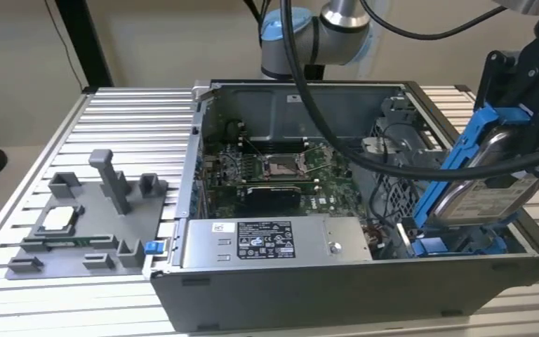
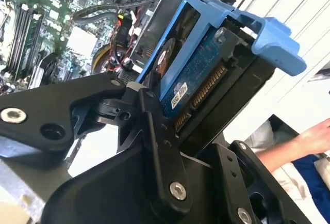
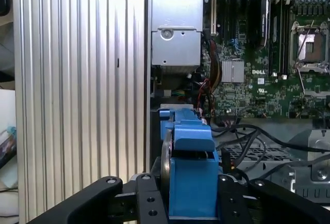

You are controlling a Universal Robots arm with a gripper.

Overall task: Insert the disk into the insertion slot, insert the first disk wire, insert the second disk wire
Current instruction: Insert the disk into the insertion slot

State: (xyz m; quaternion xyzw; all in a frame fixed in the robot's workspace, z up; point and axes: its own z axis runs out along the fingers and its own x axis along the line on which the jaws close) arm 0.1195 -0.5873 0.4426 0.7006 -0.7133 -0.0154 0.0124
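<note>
A: What do the fingers (image 3: 229, 198) hold?

B: The gripper (image 3: 190, 190) is clamped on the disk (image 1: 480, 179). One finger presses against each broad side of its blue carrier, with no gap that I can see.

A: Where is the disk?

B: At the right edge of the exterior view, standing on edge and tilted, above the lower right corner of the open computer case (image 1: 344, 295). Its lower end is just over the blue bay (image 1: 457, 246) there; whether they touch I cannot tell.

A: And the case?

B: On the ribbed worktop (image 1: 129, 105), motherboard (image 1: 279, 168) exposed.
</note>
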